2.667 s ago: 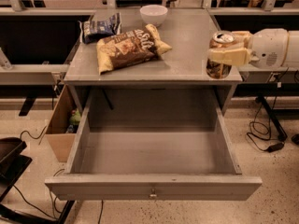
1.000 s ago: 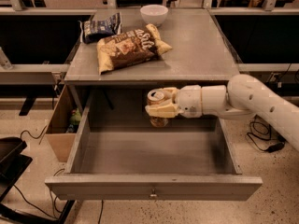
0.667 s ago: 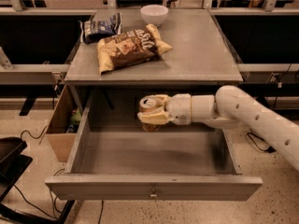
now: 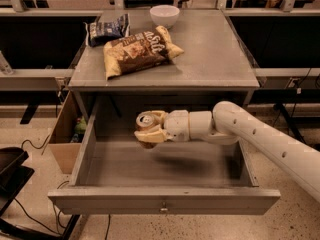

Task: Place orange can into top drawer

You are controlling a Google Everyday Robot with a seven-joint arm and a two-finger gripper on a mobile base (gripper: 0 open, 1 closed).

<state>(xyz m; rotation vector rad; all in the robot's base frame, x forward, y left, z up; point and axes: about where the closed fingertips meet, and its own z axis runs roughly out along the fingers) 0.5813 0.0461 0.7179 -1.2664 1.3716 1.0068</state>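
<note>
Gripping orange can (image 4: 145, 120), tool (image 4: 152, 127) has shifted left over top drawer (image 4: 165, 200).

I saw the orange can (image 4: 146, 121) roughly upright, silver top showing, gripped in my hand (image 4: 150, 133) and hanging over the floor of the grey top drawer (image 4: 125, 200), which stood pulled wide open, knob (image 4: 163, 209) facing front.

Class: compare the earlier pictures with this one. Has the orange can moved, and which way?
Yes. Held in the gripper, the orange can has gone from the table's right edge down and left, and is now over the open drawer's floor.
</note>
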